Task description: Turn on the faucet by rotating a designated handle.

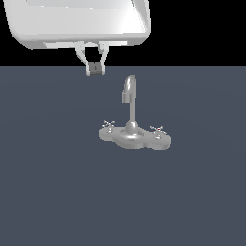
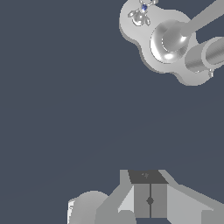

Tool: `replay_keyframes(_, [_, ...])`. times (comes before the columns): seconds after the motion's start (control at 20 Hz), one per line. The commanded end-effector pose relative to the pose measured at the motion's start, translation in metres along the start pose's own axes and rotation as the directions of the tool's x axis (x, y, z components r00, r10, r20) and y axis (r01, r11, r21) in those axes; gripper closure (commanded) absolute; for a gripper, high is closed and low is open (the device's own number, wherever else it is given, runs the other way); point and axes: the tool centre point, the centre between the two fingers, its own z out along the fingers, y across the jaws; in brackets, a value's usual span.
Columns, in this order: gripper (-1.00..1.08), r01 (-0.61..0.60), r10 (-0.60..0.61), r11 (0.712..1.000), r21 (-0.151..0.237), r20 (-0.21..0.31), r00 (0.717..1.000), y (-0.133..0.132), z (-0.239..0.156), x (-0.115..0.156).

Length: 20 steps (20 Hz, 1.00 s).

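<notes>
The silver faucet stands on the dark floor, its hooked spout rising from a domed centre. The designated handle is the tiny cross knob at the base's end on the exterior view's left; the knob with a red dot sits at the other end. My gripper hangs high up, off to the exterior view's left of the spout, touching nothing. Its fingers are shut together with nothing between them. In the wrist view the faucet lies far from the gripper. The one cross knob showing there carries a small blue spot.
The arm's large white body fills the upper part of the exterior view. A flat dark grey floor spreads all around the faucet.
</notes>
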Motion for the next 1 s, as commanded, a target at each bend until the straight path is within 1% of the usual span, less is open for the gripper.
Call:
replay_keyframes(0.0, [0.91,0.099,-0.1,0.995,-0.016,-0.022,0.995,-0.014,0.014,0.032])
replay_keyframes(0.05, [0.81,0.148,-0.149,0.988,-0.044,-0.024,0.989,-0.013,0.023,0.043])
replay_keyframes(0.1, [0.51,0.161,-0.163,0.985,-0.062,-0.035,0.986,-0.005,0.029,0.055])
replay_keyframes(0.15, [0.42,0.171,-0.173,0.985,-0.036,-0.032,0.984,0.002,0.043,0.06])
replay_keyframes(0.2, [0.19,0.216,-0.216,0.976,-0.036,-0.008,0.976,-0.006,0.068,0.059])
replay_keyframes(0.25, [-0.07,0.306,-0.308,0.95,-0.067,-0.019,0.951,-0.011,0.07,0.081])
replay_keyframes(0.3, [-0.07,0.346,-0.349,0.935,-0.081,-0.023,0.937,-0.031,0.066,0.079])
replay_keyframes(0.35, [-0.17,0.427,-0.432,0.899,-0.099,-0.046,0.901,-0.053,0.065,0.097])
replay_keyframes(0.45, [-0.49,0.411,-0.419,0.905,-0.111,-0.054,0.906,-0.003,0.086,0.115])
replay_keyframes(0.5, [-0.5,0.476,-0.49,0.868,-0.144,-0.088,0.867,-0.026,0.077,0.14])
replay_keyframes(0.55, [-0.63,0.457,-0.469,0.88,-0.126,-0.083,0.88,-0.014,0.095,0.144])
replay_keyframes(0.6, [-0.55,0.509,-0.524,0.848,-0.147,-0.089,0.847,-0.025,0.102,0.155])
replay_keyframes(0.65, [-0.51,0.527,-0.545,0.834,-0.161,-0.104,0.832,-0.008,0.108,0.167])
replay_keyframes(0.7, [-0.46,0.522,-0.532,0.845,-0.115,-0.074,0.844,0.0,0.137,0.157])
replay_keyframes(0.75, [-0.41,0.517,-0.537,0.838,-0.174,-0.105,0.837,0.012,0.13,0.183])
replay_keyframes(0.8, [-0.21,0.596,-0.613,0.784,-0.175,-0.061,0.788,0.016,0.155,0.178])
replay_keyframes(0.85, [-0.21,0.599,-0.616,0.781,-0.175,-0.058,0.785,0.013,0.156,0.178])
replay_keyframes(0.9, [-0.65,0.612,-0.633,0.762,-0.213,-0.044,0.773,0.019,0.149,0.196])
replay_keyframes(0.95, [-0.52,0.536,-0.561,0.819,-0.206,-0.09,0.823,0.048,0.162,0.201])
